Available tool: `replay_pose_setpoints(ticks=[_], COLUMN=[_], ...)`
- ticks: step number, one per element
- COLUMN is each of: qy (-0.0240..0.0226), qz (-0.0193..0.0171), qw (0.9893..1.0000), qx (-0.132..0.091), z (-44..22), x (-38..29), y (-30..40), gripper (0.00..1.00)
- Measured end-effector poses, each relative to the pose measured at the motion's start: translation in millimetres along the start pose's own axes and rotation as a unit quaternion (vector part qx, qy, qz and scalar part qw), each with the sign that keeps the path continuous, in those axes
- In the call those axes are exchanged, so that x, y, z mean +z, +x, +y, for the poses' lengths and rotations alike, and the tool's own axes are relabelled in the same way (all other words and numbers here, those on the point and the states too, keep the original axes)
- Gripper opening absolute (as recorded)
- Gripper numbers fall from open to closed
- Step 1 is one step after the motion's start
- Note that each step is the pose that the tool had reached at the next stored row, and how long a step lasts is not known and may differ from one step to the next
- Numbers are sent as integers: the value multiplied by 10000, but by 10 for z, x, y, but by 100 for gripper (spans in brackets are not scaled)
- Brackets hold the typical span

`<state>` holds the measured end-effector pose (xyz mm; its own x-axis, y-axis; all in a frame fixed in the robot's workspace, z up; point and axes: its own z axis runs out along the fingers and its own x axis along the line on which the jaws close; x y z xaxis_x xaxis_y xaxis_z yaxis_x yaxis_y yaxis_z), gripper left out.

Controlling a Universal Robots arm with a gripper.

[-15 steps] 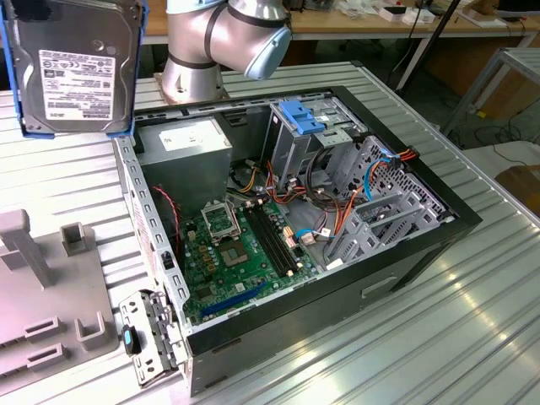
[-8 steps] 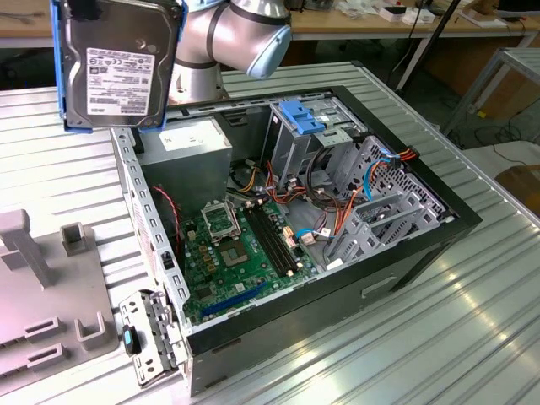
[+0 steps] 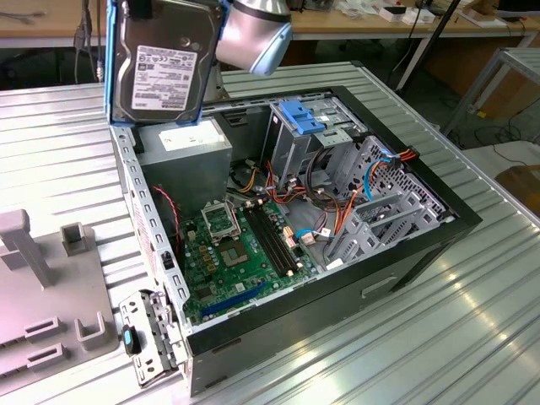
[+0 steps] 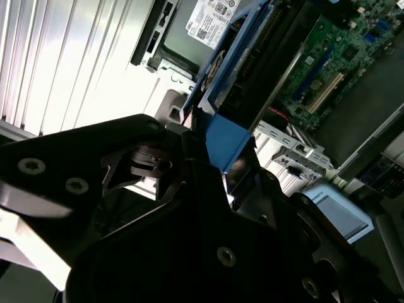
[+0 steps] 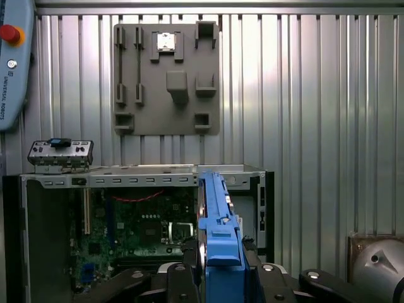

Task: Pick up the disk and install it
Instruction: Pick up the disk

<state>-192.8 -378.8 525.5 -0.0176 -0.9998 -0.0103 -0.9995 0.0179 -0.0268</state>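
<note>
Disk (image 3: 164, 63) upright, gripped by end effector (image 5: 219, 270), above open computer case (image 3: 396, 274)

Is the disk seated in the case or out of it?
Out. The disk hangs on edge above the open case, near the power supply, its blue rail clamped in the gripper.

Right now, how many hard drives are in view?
1: the flat grey-metal hard drive with blue side rails, held upright in the claw above the black computer case. Another may hide in the blue-topped metal drive cage.
</note>
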Motion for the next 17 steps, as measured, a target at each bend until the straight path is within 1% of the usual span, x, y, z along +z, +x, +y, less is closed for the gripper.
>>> replay_pose_setpoints(ticks=[1, 3, 4, 6, 8, 12, 17], qy=[0, -2, -3, -4, -5, -7, -14], qz=[0, 0, 0, 0, 0, 1, 2], qw=[10000, 10000, 10000, 10000, 10000, 10000, 10000], qx=[0, 0, 0, 0, 0, 0, 0], z=[-33, -131, -160, -202, -230, -303, -434], x=[1, 4, 4, 5, 6, 9, 15], y=[-1, -2, -1, 6, 17, 60, 163], gripper=[37, 37, 37, 37, 37, 37, 37])
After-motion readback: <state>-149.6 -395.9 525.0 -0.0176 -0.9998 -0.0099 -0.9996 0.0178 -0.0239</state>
